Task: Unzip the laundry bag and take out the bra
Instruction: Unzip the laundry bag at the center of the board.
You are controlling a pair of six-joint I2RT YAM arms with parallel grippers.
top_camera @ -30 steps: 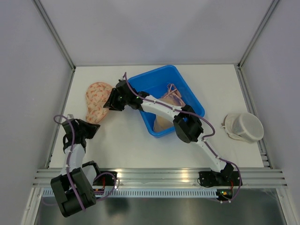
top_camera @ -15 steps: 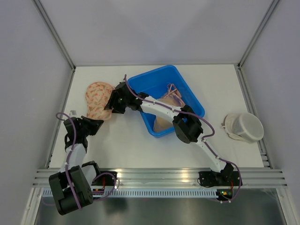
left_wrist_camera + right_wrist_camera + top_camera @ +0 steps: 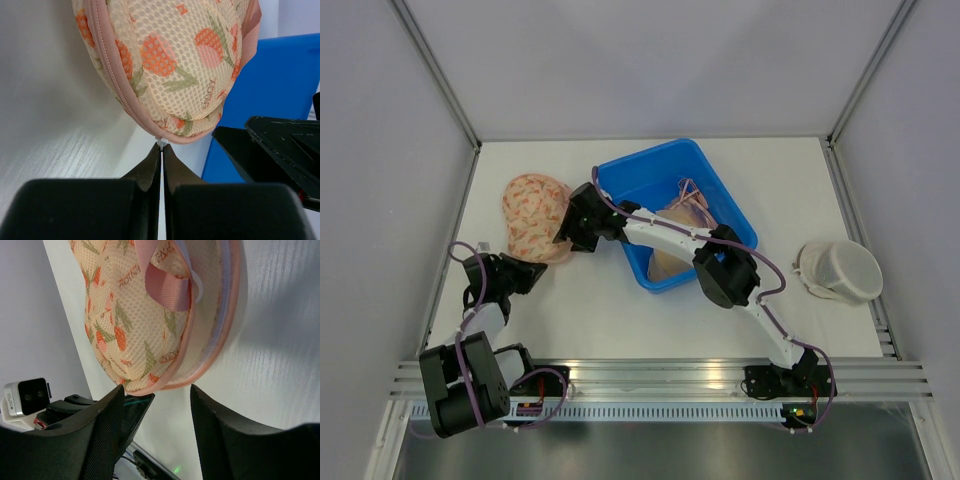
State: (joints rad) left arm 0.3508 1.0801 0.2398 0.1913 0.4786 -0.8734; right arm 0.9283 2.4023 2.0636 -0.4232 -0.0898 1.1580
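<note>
The laundry bag (image 3: 532, 212) is a peach mesh pouch with an orange floral print, lying left of the blue bin. In the left wrist view the bag (image 3: 170, 60) fills the top, and my left gripper (image 3: 162, 148) is shut on the small white zipper pull (image 3: 161, 143) at the bag's lower seam. From above, the left gripper (image 3: 540, 267) sits at the bag's near edge. My right gripper (image 3: 572, 228) is open at the bag's right edge; in its own view the right gripper (image 3: 157, 396) has its jaws spread just below the bag (image 3: 145, 315). The bra inside is hidden.
A blue bin (image 3: 718, 205) holds beige garments with straps (image 3: 675, 230) right of the bag. A white mesh bag (image 3: 840, 272) lies at the far right. A pink loop tab (image 3: 167, 282) hangs on the laundry bag. The two grippers are close together.
My left gripper has moved right to the bag's near edge and the left arm has dropped lower. My right gripper has shifted slightly right and toward me.
</note>
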